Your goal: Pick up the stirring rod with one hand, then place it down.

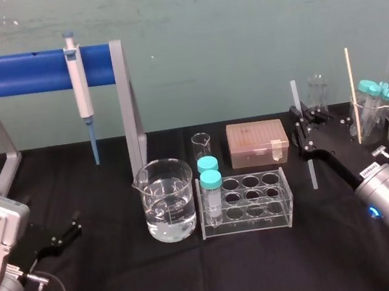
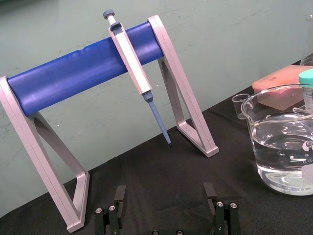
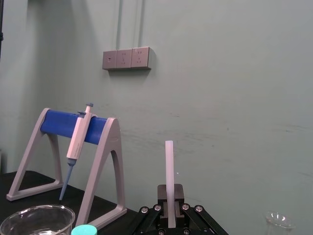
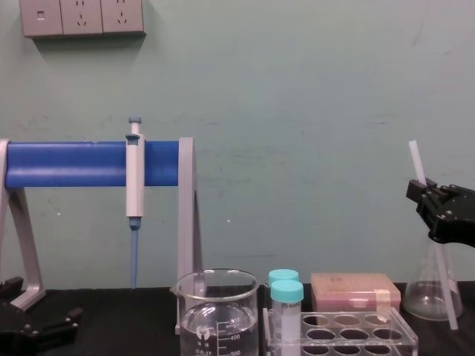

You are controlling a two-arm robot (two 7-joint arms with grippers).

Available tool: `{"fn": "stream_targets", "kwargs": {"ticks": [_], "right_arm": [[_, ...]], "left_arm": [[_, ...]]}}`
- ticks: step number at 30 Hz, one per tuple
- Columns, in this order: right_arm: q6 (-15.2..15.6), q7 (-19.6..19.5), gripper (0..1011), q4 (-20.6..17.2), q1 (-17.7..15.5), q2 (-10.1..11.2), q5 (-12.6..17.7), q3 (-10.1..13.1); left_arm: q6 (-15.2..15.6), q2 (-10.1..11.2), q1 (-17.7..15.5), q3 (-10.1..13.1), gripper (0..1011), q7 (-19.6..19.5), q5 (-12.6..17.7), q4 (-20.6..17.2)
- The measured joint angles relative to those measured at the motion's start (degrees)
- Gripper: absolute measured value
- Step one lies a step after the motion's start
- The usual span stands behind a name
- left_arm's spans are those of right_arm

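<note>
Head view: right black gripper pinches the thin translucent white stirring rod above mid-length, which probably handles light, stiff, slippery, brittle; left gripper sits spread, near left.

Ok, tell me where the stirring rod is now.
Head view, right side: the stirring rod is clamped near upright in the right gripper, right of the tube rack.

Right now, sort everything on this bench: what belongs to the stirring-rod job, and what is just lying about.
Job:
stirring rod, held nearly upright
right gripper, shut on it

Lying about:
left gripper, idle and open at the table's left
beaker of water
tube rack
pipette on its stand
brown lidded box
flask
</note>
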Motion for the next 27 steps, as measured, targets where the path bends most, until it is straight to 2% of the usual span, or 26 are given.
{"fn": "stream_targets", "kwargs": {"ticks": [27], "right_arm": [[0.0,0.0,72,0.0,0.0,0.0,0.0,0.0]], "left_arm": [[0.0,0.0,0.0,0.0,1000,0.0,0.0,0.0]]}}
